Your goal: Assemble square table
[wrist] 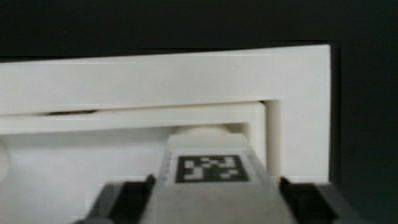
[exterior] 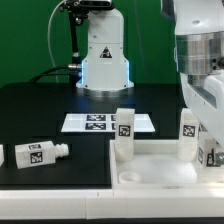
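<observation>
The slab lies on the black table at the near edge toward the exterior view's right, rim up. Two legs stand upright in it: one at its far corner on the exterior view's left, another toward the right, close beside the arm. A third leg lies on its side on the table, well apart to the exterior view's left of the slab. The marker board lies flat behind the slab.

The arm comes down from above at the exterior view's right, its wrist pointing down over the slab's right part.

In the wrist view the gripper straddles the tagged top of a leg, a dark finger on each side. A narrow gap shows on both sides, but the jaws are closed on the leg.
</observation>
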`<action>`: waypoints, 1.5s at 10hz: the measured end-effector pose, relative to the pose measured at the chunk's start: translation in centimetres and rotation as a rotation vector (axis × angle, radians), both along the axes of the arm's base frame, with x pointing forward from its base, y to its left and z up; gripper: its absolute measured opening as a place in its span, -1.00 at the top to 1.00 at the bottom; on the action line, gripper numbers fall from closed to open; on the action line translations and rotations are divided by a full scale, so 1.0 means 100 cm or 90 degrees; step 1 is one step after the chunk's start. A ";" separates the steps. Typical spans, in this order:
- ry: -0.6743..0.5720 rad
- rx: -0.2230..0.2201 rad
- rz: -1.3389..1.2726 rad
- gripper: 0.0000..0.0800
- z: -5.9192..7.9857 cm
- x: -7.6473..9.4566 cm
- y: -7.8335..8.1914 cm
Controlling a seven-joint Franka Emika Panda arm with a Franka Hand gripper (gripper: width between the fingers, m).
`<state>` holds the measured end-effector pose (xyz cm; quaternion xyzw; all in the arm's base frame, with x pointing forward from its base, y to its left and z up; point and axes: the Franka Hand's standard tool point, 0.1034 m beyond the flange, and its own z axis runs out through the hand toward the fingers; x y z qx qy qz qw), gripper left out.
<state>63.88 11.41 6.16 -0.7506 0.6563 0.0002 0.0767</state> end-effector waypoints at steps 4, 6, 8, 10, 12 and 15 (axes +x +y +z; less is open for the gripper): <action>-0.023 -0.026 0.249 -0.61 -0.011 -0.002 0.001; -0.031 -0.035 0.328 -0.62 -0.011 -0.002 0.000; -0.049 -0.050 0.497 -0.62 -0.001 -0.001 0.001; -0.079 -0.079 0.654 -0.62 0.017 -0.005 0.004; -0.075 -0.081 0.664 -0.29 0.014 -0.006 0.002; -0.067 -0.077 0.607 0.27 0.012 -0.006 -0.001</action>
